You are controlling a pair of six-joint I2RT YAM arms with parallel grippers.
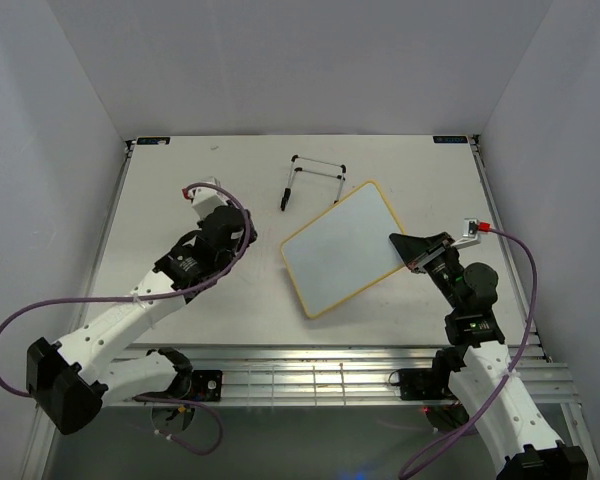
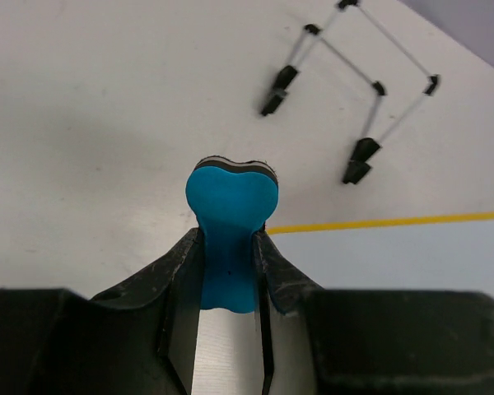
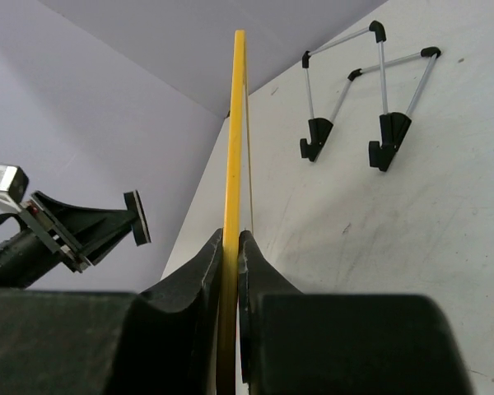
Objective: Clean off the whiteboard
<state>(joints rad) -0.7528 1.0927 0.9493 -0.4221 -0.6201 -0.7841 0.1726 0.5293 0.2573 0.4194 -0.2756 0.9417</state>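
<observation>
The whiteboard [image 1: 340,252], white with a thin yellow frame, sits at the table's middle, turned at an angle, and its face shows no writing. My right gripper [image 1: 402,246] is shut on its right edge. In the right wrist view the yellow edge [image 3: 235,140] runs straight up between my right gripper's [image 3: 230,240] jaws. My left gripper [image 1: 246,237] is just left of the board, apart from it. In the left wrist view my left gripper [image 2: 229,243] is shut on a blue bone-shaped eraser [image 2: 230,206], with the board's corner [image 2: 395,259] to the right.
A wire stand with black feet [image 1: 315,175] lies on the table behind the board; it also shows in the left wrist view [image 2: 346,90] and the right wrist view [image 3: 370,99]. Walls close in the table on three sides.
</observation>
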